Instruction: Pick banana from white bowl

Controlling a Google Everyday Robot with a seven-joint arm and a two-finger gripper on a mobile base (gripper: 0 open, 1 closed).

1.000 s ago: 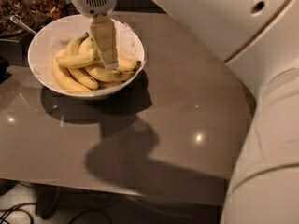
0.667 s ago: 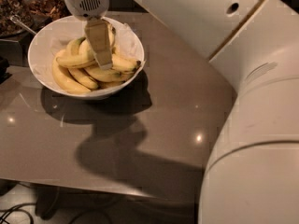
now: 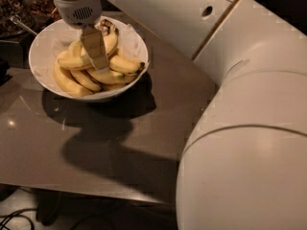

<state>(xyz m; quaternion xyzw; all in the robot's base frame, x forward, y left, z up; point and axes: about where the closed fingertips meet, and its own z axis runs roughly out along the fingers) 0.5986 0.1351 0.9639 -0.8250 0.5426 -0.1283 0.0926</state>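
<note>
Long, curved yellow banana (image 3: pixel 112 75) lies flat in the bunch, at 5 o'clock from centre of the wide glossy white bowl (image 3: pixel 41 56). Gripper (image 3: pixel 100 63) sits just above it.

A glossy grey-brown table (image 3: pixel 29 147) carries a single white bowl (image 3: pixel 45 42), set near its far left corner. The bowl's dark shadow (image 3: pixel 96 114) spreads across the top toward the near edge, and a small glint (image 3: pixel 10 123) of light shows at the left. The gripper (image 3: pixel 99 62) hangs above the bowl, over the bananas (image 3: pixel 72 83).
</note>
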